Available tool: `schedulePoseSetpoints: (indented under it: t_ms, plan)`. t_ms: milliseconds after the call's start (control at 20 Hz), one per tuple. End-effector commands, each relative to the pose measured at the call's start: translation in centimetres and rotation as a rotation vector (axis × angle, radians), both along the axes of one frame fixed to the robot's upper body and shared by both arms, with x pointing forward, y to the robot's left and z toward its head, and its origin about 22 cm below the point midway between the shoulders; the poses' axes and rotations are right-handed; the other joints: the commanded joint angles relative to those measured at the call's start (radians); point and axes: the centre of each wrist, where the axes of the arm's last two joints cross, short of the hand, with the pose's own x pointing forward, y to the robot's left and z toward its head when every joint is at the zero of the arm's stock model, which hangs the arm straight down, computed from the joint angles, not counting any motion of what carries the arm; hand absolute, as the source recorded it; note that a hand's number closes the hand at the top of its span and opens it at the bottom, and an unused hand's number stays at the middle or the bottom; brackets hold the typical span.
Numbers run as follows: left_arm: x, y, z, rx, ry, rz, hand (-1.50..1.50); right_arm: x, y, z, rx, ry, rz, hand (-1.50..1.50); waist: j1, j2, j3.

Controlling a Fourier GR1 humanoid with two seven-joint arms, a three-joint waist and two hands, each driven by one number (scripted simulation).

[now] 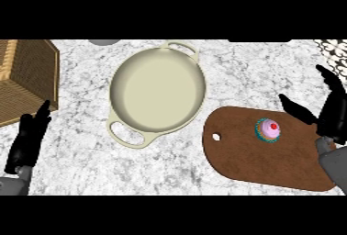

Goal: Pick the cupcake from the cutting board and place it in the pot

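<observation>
Pot point(157, 92) sits well off to the left of my right hand point(331, 110), board point(271, 153) just below-left of its straight, released fingers w/ cupcake point(268, 129) near the thumb tip, left hand point(28, 140) resting open far off; cupcake's small, round, pink-frosted, red dot, teal wrapper.

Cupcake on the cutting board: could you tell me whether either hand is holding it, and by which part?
Nothing is held. The cupcake sits free on the cutting board; the right hand is open beside it, apart from it, and the left hand rests open at the left edge.

Bare counter point(203, 59) between cutting board point(257, 160) and pot point(157, 89).
</observation>
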Motion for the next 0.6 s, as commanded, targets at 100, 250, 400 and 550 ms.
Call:
schedulePoseSetpoints:
  t_ms: [100, 250, 400, 550]
  plan:
    - [0.7, -0.3, 1.0, 0.017, 0.046, 0.029, 0.0, 0.6, 2.7, -0.3, -0.11, 0.122, -0.066, -1.5, -0.001, -0.01, -0.003]
    - [0.3, -0.3, 1.3, 0.012, 0.052, 0.01, 0.0, 1.3, 1.7, 0.7, -0.17, 0.308, -0.148, -1.5, 0.01, -0.018, -0.006]
    - [0.9, -0.4, 1.4, 0.006, 0.063, 0.026, 0.0, 1.7, 3.2, 2.1, -0.21, 0.453, -0.189, -1.5, -0.013, -0.019, -0.008]
    - [1.2, -1.0, 1.6, 0.016, 0.055, 0.02, 0.0, 2.4, 5.6, 4.4, -0.253, 0.612, -0.212, -1.5, -0.002, -0.017, -0.005]
